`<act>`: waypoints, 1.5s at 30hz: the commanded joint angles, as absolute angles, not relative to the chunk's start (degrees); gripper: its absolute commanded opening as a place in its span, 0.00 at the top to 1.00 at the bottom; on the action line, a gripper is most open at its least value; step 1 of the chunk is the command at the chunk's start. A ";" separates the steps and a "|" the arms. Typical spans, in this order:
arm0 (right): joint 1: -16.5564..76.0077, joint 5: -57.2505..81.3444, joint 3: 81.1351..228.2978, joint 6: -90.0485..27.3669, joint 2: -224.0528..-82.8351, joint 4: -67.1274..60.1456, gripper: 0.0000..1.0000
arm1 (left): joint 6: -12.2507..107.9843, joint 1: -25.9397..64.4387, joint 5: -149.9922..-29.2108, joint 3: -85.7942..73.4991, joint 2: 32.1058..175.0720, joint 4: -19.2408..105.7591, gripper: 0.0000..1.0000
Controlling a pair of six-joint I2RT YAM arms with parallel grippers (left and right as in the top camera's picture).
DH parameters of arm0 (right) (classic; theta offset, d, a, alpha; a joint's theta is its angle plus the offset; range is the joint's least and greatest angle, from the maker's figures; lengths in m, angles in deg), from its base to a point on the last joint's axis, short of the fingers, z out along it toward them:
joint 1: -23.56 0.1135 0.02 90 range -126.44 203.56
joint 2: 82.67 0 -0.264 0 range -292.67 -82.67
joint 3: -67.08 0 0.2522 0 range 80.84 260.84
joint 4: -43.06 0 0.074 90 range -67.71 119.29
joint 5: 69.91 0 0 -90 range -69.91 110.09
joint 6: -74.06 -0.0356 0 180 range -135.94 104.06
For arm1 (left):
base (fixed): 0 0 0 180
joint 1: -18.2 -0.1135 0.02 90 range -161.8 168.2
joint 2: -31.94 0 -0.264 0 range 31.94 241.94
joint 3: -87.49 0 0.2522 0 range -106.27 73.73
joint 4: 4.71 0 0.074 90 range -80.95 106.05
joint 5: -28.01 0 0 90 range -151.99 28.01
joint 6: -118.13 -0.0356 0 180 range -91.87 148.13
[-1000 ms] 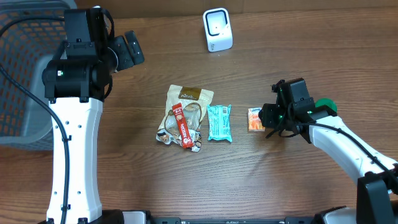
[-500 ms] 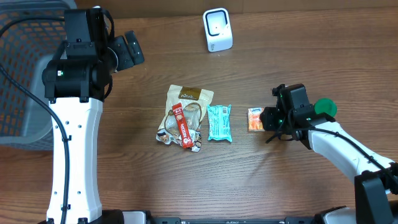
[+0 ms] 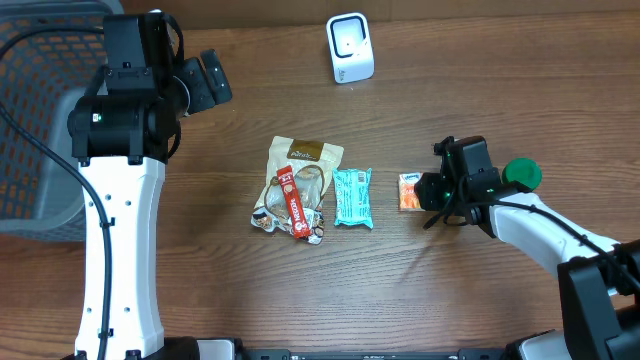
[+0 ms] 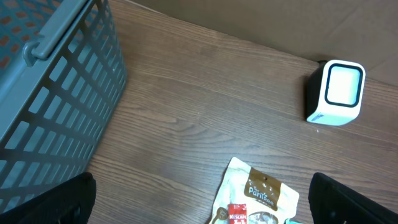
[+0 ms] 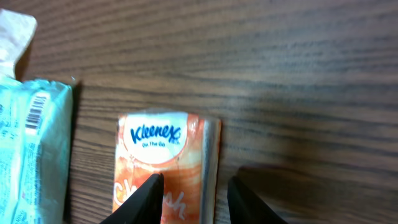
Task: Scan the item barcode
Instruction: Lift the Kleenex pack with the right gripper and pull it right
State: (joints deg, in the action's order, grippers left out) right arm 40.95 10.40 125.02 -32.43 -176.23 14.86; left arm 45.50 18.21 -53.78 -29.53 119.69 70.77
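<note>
At the far left of the overhead view sits a grey mesh basket (image 3: 40, 120), and just right of it the left tool (image 3: 203, 82) hangs over the table (image 3: 500, 60) in the upper left, its fingers spread wide and holding nothing. In the middle of the frame lies a tan snack bag (image 3: 305, 160) with a red bar (image 3: 293, 203) resting on it, and a teal wrapped bar (image 3: 352, 197) lies just beside them. The white scanner (image 3: 350, 47) stands at the top centre, well apart from the goods. Right of centre lies the task's item, an orange tissue pack (image 5: 165, 165), flat on the table, printed face up. The right tool (image 3: 432, 192) is down at the pack's right edge, half spread. One of its fingers (image 5: 148, 200) is over the pack and the other is beside it on bare wood, so no pinch shows yet. A green round object (image 3: 522, 173) lies further right. The pack looks light, soft and squashy, in a slick film that may slide or crumple. Its long edges look like the best places to take hold, squeezing gently. No barcode shows on top, so it probably needs turning before it faces the scanner.
</note>
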 commanded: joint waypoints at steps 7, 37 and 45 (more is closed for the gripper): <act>41.19 9.46 124.28 -32.19 -176.73 13.33 0.65 | 44.40 18.21 -53.69 -30.43 118.83 70.57 0.00; 24.75 -29.89 131.43 -30.58 -167.60 2.75 0.96 | 44.40 18.21 -53.69 -30.43 118.83 70.57 0.00; 16.58 -62.54 131.43 -22.88 -167.60 2.16 0.96 | 44.40 18.21 -53.69 -30.43 118.83 70.59 0.00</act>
State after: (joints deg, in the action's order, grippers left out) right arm 18.11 -45.58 130.44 -26.14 -168.12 2.09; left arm 45.47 18.21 -53.78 -29.53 119.69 70.79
